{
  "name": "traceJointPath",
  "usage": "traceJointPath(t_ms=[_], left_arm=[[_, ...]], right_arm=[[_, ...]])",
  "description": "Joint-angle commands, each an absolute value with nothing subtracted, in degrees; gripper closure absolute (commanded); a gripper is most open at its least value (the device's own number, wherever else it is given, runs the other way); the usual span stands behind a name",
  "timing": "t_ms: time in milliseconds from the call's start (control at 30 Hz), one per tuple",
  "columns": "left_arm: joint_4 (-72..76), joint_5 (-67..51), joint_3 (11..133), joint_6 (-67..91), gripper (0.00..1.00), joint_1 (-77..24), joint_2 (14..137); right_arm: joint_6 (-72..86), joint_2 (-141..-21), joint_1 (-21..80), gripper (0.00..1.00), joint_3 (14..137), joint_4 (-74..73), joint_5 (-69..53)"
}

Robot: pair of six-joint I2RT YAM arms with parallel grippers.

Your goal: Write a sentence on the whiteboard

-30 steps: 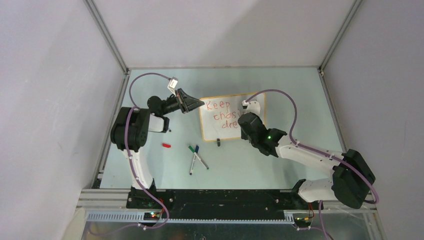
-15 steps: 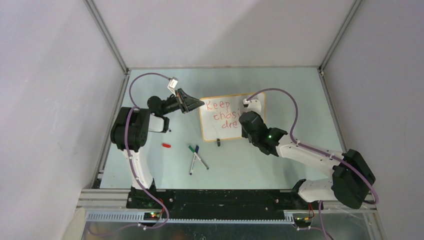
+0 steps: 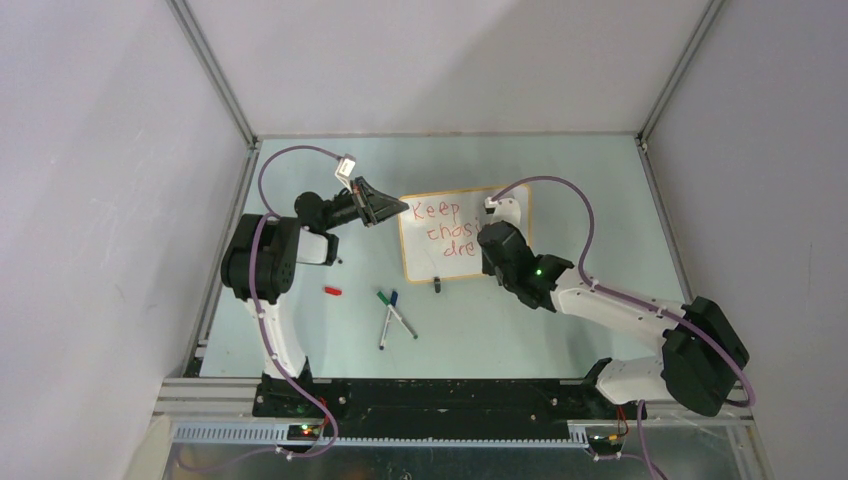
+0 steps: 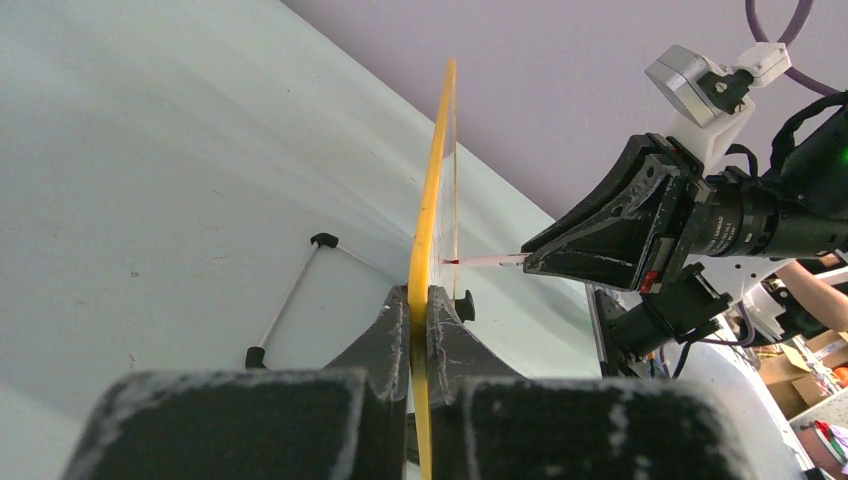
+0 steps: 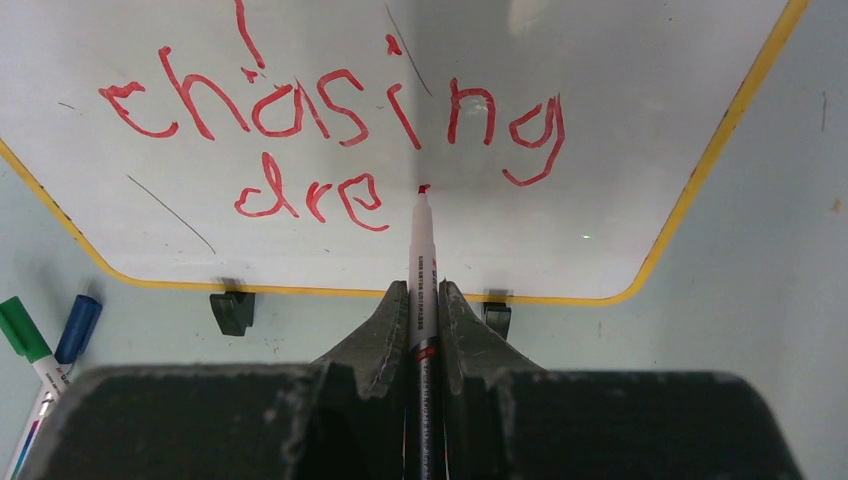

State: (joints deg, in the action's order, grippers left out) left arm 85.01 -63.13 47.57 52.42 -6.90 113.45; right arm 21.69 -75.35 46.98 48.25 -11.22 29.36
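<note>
The whiteboard (image 3: 455, 215), glossy white with a yellow-orange frame, stands tilted mid-table. My left gripper (image 3: 400, 208) is shut on its left edge, and the frame (image 4: 432, 200) shows between the jaws in the left wrist view. The sentence (image 5: 330, 110) in red reads "chasing" with "dre" (image 5: 310, 198) below; "Keep" (image 3: 437, 211) shows in the top view. My right gripper (image 5: 424, 292) is shut on a red marker (image 5: 420, 250), its tip at the board just right of "dre". The right gripper's head hides part of the board in the top view (image 3: 497, 240).
A red cap (image 3: 332, 291) lies left of centre. Green and blue markers (image 3: 390, 315) lie crossed in front of the board, also seen in the right wrist view (image 5: 45, 345). Two black clip feet (image 5: 232, 310) hold the board's lower edge. Enclosure walls ring the table.
The right arm has shifted very slightly; the marker tip stays by "dre". The left arm and the board have not moved.
</note>
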Motion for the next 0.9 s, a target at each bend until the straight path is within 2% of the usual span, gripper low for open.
traceJointPath(t_ms=[0,600,867], left_arm=[[88.1,-65.4,46.9,48.4,1.0,-7.2,111.8],[88.1,-65.5,46.9,48.4,1.0,-7.3,111.8],[88.1,-65.5,46.9,48.4,1.0,-7.2,111.7]], right_arm=[[20.7,-76.3,46.6,1.0,50.8,-8.9,28.9],[19.4,-78.4,46.5,1.0,52.4,-12.1,25.7],[20.5,-77.5,46.4,1.0,52.5,-15.2,28.7]])
